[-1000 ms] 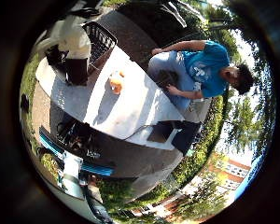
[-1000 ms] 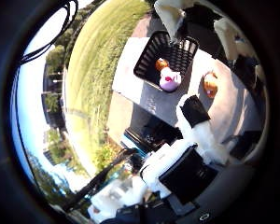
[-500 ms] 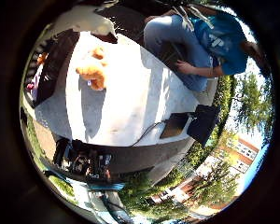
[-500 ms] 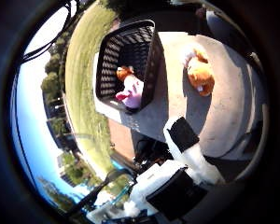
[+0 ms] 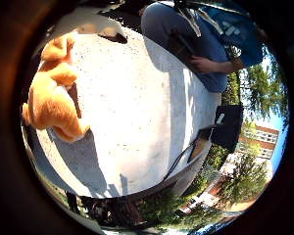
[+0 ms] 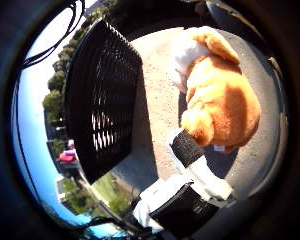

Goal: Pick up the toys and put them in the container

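Observation:
An orange plush toy [image 6: 222, 100] with a white patch lies on the pale table [image 5: 137, 112], close under my palm. It also fills the edge of the little finger side view [image 5: 54, 103]. A black mesh basket [image 6: 102, 100] stands on the table right beside the toy, with its side wall facing me; its inside is hidden. My right hand [image 6: 190, 185] is just above the toy. One finger with a black pad [image 6: 186, 147] reaches out fairly straight to the toy's lower end. Nothing is held.
A person in a blue shirt [image 5: 220, 34] sits at the table's far side, one hand [image 5: 201, 63] at its edge. A dark box [image 5: 230, 127] stands past the table's rim. Grass, trees and buildings lie around.
The hand has dropped toward the table. The orange toy and the basket now loom much larger and closer than half a second ago. The toy itself has not moved.

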You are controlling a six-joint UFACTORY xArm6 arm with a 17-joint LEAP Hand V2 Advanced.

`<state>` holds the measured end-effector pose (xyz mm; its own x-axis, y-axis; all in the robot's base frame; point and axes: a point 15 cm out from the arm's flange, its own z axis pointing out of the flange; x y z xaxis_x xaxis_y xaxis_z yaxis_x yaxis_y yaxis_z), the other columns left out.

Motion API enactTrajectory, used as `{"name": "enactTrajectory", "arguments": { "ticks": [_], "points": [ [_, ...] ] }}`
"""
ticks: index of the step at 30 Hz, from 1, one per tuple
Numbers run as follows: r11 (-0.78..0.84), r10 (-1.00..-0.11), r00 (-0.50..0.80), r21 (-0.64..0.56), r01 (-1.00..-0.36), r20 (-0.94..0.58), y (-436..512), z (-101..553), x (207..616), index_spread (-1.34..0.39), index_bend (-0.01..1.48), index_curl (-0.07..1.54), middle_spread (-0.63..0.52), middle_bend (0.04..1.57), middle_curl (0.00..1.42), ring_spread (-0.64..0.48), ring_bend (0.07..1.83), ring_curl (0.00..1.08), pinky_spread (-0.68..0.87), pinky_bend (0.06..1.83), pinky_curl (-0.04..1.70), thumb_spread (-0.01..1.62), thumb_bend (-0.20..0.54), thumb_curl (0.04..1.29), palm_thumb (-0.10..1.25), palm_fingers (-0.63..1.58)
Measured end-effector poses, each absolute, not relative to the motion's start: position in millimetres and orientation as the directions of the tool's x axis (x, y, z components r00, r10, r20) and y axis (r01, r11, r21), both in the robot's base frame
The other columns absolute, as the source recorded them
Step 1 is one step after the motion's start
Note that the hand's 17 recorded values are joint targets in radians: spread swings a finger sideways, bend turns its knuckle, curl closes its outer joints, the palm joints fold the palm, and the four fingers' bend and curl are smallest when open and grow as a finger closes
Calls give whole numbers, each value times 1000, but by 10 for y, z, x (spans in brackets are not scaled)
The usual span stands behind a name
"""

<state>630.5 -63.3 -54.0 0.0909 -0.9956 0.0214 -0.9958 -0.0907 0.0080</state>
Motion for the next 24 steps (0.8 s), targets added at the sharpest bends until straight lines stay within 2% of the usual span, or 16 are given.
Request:
{"name": "enactTrajectory", "arguments": {
  "ticks": [10, 13, 14, 15, 16, 17, 21, 24],
  "points": [
    [-84, -996, 85, 55, -995, 15, -425, -1016, 6128, -31, 140, 249, 209, 184, 350, 380, 610, 322, 559, 948, 315, 1123, -29, 352, 505, 189],
    [-83, -996, 84, 67, -994, 13, -431, -1058, 6090, -1, 119, 227, 180, 218, 357, 376, 756, 346, 566, 1011, 316, 1116, -13, 360, 547, 399],
    [-83, -996, 84, 67, -994, 13, -430, -1057, 6088, -33, 127, 212, 125, 309, 388, 347, 840, 365, 554, 1113, 338, 1112, 2, 379, 594, 715],
    [-84, -996, 85, 74, -994, 12, -430, -1053, 6074, -44, 122, 198, 105, 341, 391, 331, 847, 348, 545, 1106, 314, 1113, -2, 382, 602, 769],
    [-83, -996, 85, 79, -993, 12, -433, -1046, 6063, -108, 138, 194, 69, 480, 443, 278, 928, 379, 504, 1149, 338, 1106, 1, 398, 633, 1046],
    [-83, -996, 84, 82, -993, 11, -440, -1019, 6060, -152, 113, 176, 52, 602, 494, 233, 1021, 413, 475, 1178, 356, 1101, 9, 416, 677, 1190],
    [-83, -996, 84, 101, -991, 9, -472, -947, 6026, -282, 233, 202, -26, 882, 656, 109, 1238, 554, 390, 1289, 460, 1067, 13, 471, 789, 1176],
    [-84, -996, 85, 105, -991, 8, -478, -855, 6032, -392, 348, 212, -74, 1022, 753, 41, 1309, 612, 320, 1399, 525, 1036, 16, 515, 881, 1151]
  ]
}}
